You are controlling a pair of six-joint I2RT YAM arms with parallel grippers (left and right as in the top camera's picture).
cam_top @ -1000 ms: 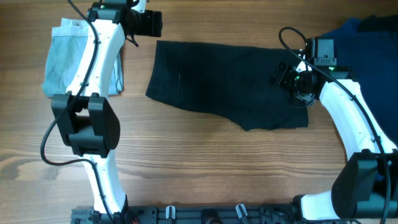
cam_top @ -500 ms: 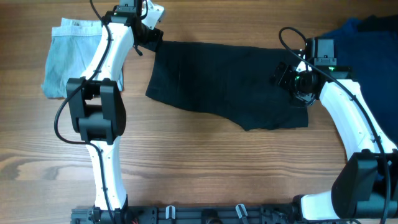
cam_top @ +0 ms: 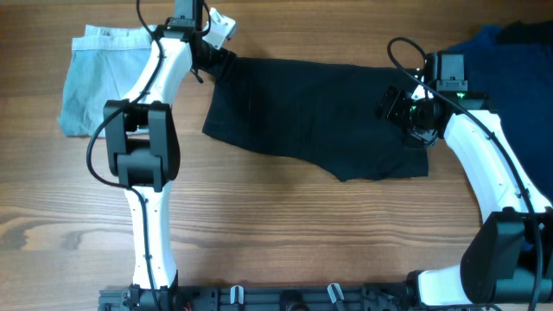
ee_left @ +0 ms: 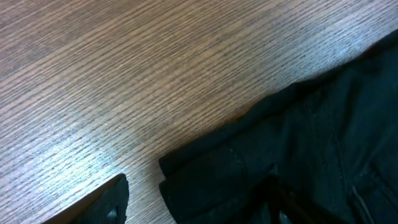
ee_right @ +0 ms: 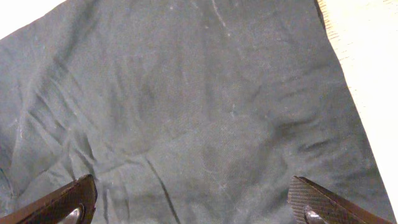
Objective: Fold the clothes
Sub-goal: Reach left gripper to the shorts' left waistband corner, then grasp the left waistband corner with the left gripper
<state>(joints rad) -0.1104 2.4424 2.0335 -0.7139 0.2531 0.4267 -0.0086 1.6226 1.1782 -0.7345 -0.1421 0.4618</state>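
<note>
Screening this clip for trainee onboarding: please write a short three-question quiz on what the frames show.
1. True or false: the right end effector is shut on the black shorts.
2. In the overhead view, the left end effector is at the shorts': A) top-left corner, B) bottom-right corner, C) middle.
3. What colour is the garment left of the shorts?
Key: 1 false, it is open; 2 A; 3 pale blue.
</note>
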